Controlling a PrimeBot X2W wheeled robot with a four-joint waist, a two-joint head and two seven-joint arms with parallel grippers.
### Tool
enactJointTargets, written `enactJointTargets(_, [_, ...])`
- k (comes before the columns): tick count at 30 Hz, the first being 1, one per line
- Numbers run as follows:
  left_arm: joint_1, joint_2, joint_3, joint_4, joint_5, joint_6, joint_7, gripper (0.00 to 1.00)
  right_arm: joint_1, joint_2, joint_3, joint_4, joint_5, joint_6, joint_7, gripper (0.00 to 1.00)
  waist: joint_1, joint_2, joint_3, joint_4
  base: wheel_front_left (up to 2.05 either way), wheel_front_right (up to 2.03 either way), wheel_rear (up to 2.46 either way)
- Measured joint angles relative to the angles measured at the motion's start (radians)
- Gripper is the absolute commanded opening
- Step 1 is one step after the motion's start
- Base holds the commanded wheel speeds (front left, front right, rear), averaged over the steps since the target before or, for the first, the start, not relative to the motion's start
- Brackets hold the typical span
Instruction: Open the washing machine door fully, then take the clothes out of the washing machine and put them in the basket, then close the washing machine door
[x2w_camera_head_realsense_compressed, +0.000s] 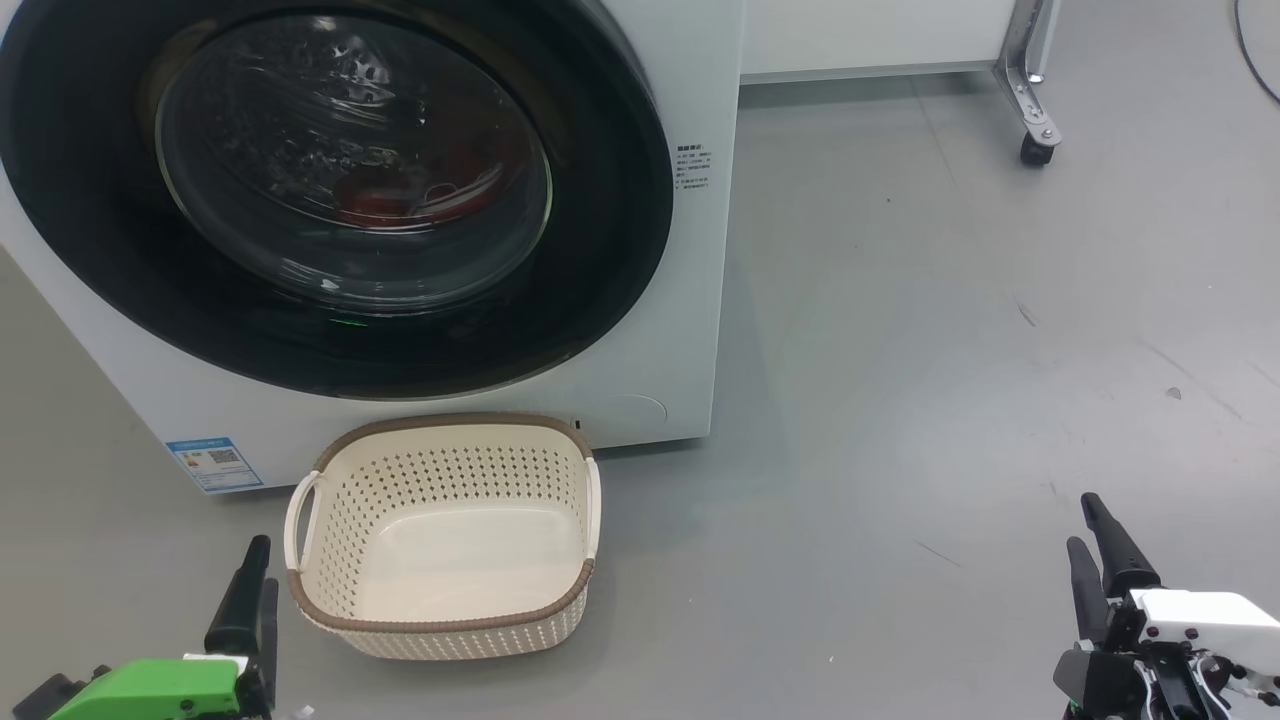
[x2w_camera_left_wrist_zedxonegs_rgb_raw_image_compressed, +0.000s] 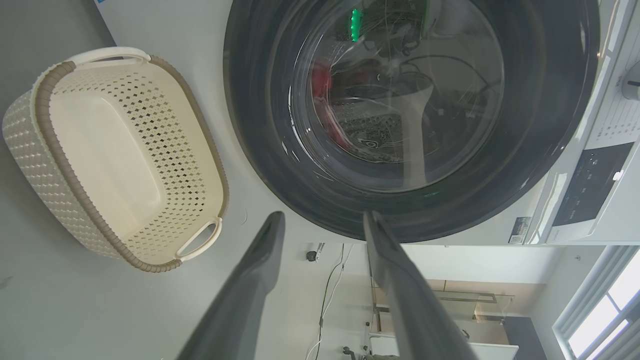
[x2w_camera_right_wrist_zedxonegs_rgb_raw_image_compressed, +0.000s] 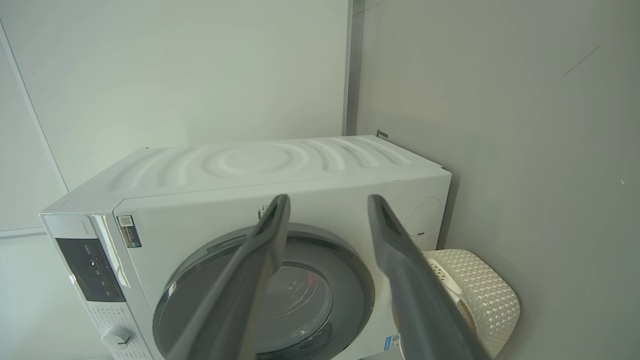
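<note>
The left gripper (x2w_camera_left_wrist_zedxonegs_rgb_raw_image_compressed: 324, 217) has its two dark fingers spread with nothing between them. It hangs low at the left, just beside the basket (x2w_camera_head_realsense_compressed: 440, 421) and pointing toward the washing machine door (x2w_camera_head_realsense_compressed: 600, 250). The right gripper (x2w_camera_right_wrist_zedxonegs_rgb_raw_image_compressed: 330, 200) is likewise spread and holds nothing, and it hangs over the grey floor (x2w_camera_head_realsense_compressed: 900, 350) well apart from the machine, off to the right. The basket is cream plastic with perforated sides, a brown woven-look rim and white handles. It stands upright on the floor just in front of the washing machine (x2w_camera_head_realsense_compressed: 700, 320), below the door, with its smooth bottom in plain sight. The door is shut against the white front, its wide glossy black rim ringing a bulging glass bowl. Through the glass the clothes (x2w_camera_head_realsense_compressed: 400, 195) show as a patch of bright red low in the drum, blurred by reflections. The head view gives a small blue label (x2w_camera_head_realsense_compressed: 215, 463) at the machine's lower left corner and a castor (x2w_camera_head_realsense_compressed: 1033, 150) on a metal leg further back. The right wrist view adds the machine's rippled side panel, a dark control panel (x2w_camera_right_wrist_zedxonegs_rgb_raw_image_compressed: 90, 270) and a round knob (x2w_camera_right_wrist_zedxonegs_rgb_raw_image_compressed: 116, 337). The left wrist view looks straight into the glass and catches a bright window (x2w_camera_left_wrist_zedxonegs_rgb_raw_image_compressed: 600, 315) beyond.
</note>
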Motion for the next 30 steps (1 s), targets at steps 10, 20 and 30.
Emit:
enactJointTargets(10, [-0.002,0.0,-0.028,-0.006,0.001,0.0,-0.023,1.0,-0.001,-0.002,-0.001,-0.011,-0.018,0.0,-0.026,1.0,0.0,0.0,0.001,-0.001,0.0,0.0,0.0])
enactJointTargets(20, [-0.004,0.0,-0.06,-0.015,0.006,0.0,-0.063,1.0,-0.001,-0.008,0.004,-0.022,-0.063,0.0,-0.058,1.0,0.0001,0.0,0.002,0.0,0.0,0.0,0.0])
enactJointTargets(30, [-0.029,0.015,-0.102,-0.015,0.14,0.0,-0.102,1.0,0.0,-0.046,0.025,-0.027,-0.189,0.0,-0.099,1.0,0.0001,0.0,0.005,0.002,0.0,0.0,0.0])
